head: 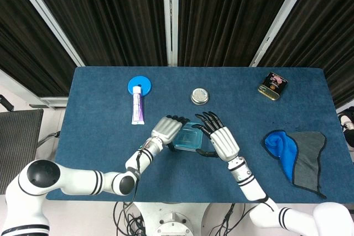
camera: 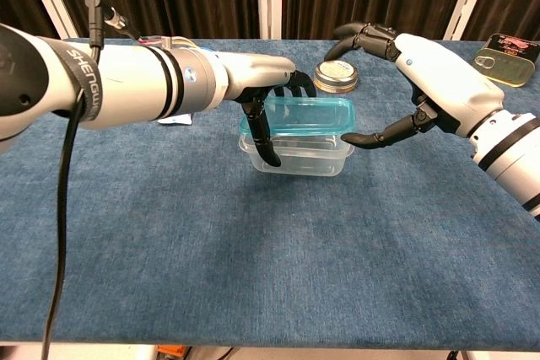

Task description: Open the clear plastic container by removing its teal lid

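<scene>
Chest view: the clear container (camera: pixel 295 151) sits mid-table, its teal lid (camera: pixel 297 115) raised off the rim. The left hand (camera: pixel 266 94) grips the container's left side. The right hand (camera: pixel 422 82) hooks the lid's right edge, though actual contact is hard to make out.

The container (camera: pixel 297 151) is clear, glossy plastic; its teal lid (camera: pixel 297 115) is translucent plastic too. Both hands — left hand (camera: pixel 253 82) and right hand (camera: pixel 430 82) — have smooth, glossy white shells and dark matt fingers (camera: pixel 263 137). The table (camera: pixel 253 276) wears a matt blue cloth of rough weave. Far off, a round tin (camera: pixel 335 76) shines like metal — so does the far-right can (camera: pixel 504 48).
</scene>
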{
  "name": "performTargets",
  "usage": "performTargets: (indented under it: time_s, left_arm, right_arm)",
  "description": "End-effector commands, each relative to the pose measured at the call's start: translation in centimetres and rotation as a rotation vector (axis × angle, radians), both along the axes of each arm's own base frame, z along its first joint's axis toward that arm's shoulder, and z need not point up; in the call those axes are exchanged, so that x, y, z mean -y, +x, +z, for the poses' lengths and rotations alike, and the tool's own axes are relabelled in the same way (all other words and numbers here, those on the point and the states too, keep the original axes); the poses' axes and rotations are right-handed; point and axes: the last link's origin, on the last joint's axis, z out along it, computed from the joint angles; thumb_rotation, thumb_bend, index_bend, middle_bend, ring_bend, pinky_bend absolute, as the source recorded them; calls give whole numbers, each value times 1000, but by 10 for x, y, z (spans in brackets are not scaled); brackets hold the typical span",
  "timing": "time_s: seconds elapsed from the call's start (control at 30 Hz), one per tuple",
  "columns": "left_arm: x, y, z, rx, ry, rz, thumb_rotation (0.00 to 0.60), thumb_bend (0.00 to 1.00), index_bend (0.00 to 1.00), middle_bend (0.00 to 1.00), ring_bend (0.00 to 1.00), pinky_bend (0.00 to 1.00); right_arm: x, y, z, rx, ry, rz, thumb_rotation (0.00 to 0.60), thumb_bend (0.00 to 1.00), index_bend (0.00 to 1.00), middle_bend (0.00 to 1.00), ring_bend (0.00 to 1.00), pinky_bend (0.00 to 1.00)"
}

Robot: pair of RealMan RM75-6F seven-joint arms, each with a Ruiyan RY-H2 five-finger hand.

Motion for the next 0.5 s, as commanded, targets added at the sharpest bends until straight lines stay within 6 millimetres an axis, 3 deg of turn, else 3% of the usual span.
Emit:
performTargets:
  time_s: [0.03,0.5]
  left_arm:
    - [0,0,0,0,-1,1,600,0,131,164,145,213]
    - [2,0,4,9,-3,-12,600,0,113,160,145,220]
  right_arm:
    - [2,1,1,-21,1,-1,589,419,300,116,0,0]
    - [12,10,7,-55,-23,-1,600,482,395,170,0,0]
